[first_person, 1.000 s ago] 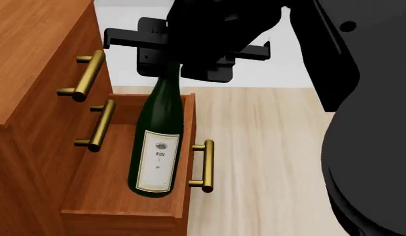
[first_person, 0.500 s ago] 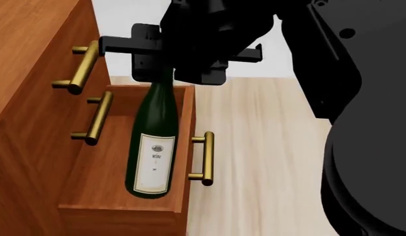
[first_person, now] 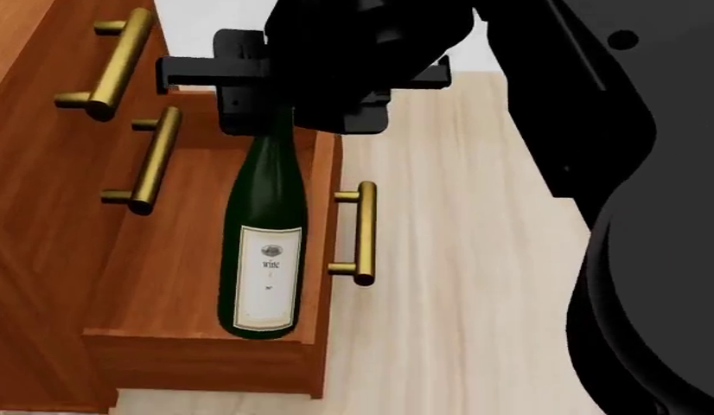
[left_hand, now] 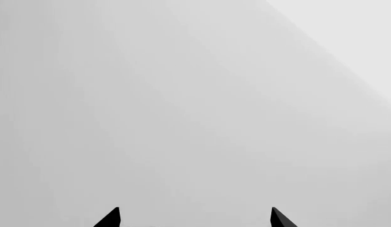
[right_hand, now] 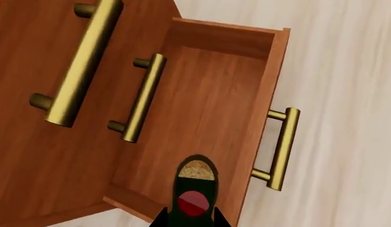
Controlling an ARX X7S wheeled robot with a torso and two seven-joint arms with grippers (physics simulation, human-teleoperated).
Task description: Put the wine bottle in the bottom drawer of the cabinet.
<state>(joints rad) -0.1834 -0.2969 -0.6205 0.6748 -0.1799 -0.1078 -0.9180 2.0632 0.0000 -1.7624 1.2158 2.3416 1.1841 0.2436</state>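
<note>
- We see the wine bottle (first_person: 264,246) hanging upright by its neck from the right end effector (first_person: 270,108), which is clamped on the neck; bottle base is over the open bottom drawer (first_person: 184,225).
- Bottle sits near the drawer's handle-side front panel, with open drawer floor between it and the cabinet (first_person: 35,173) face.
- Bottle base overlaps the drawer's near side wall in the head view; we cannot tell if it clears that edge or touches the floor of the drawer.
- Right wrist view: cork top (right_hand: 195,170) between the fingertips, drawer interior (right_hand: 202,109) bare beyond it, rim only partly visible.
- Drawer's brass handle (first_person: 360,233) sticks out over the light wood floor (first_person: 473,259), on the far side of the front panel from the bottle.
- Two upper drawer handles (first_person: 109,65) project from the cabinet face over the drawer's inner part, well apart from the bottle.
- Left end effector (left_hand: 194,218): only two dark fingertips show, spread apart with nothing between them, against blank grey.
</note>
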